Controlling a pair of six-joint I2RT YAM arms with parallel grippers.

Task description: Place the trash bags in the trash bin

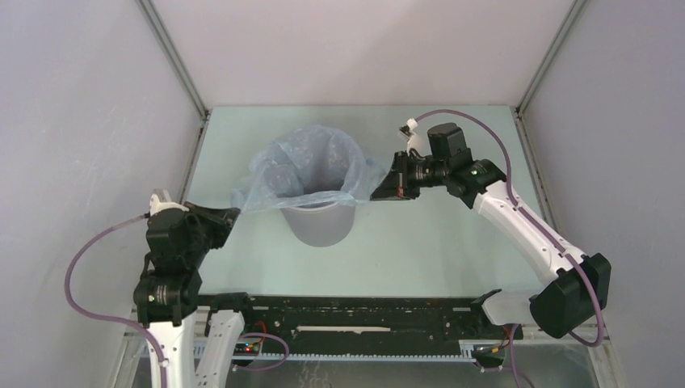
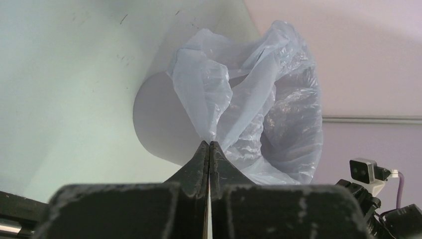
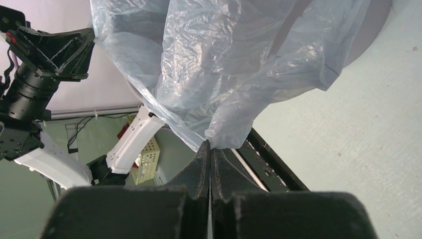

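Found the bin (image 1: 321, 225) upright on the table (image 1: 436, 242), with the bag (image 1: 311, 174) sunk into it and spilling past the rim. Caught the left gripper (image 1: 230, 217) pinched tight on the bag's near-left edge, the right gripper (image 1: 380, 192) pinched tight on the right edge, film stretched between. Looked mostly done: body of the bag inside, mouth spread wide. Left, at a guess: pulling the edges down over the rim, then letting go. Couldn't tell how deep the bag reached.
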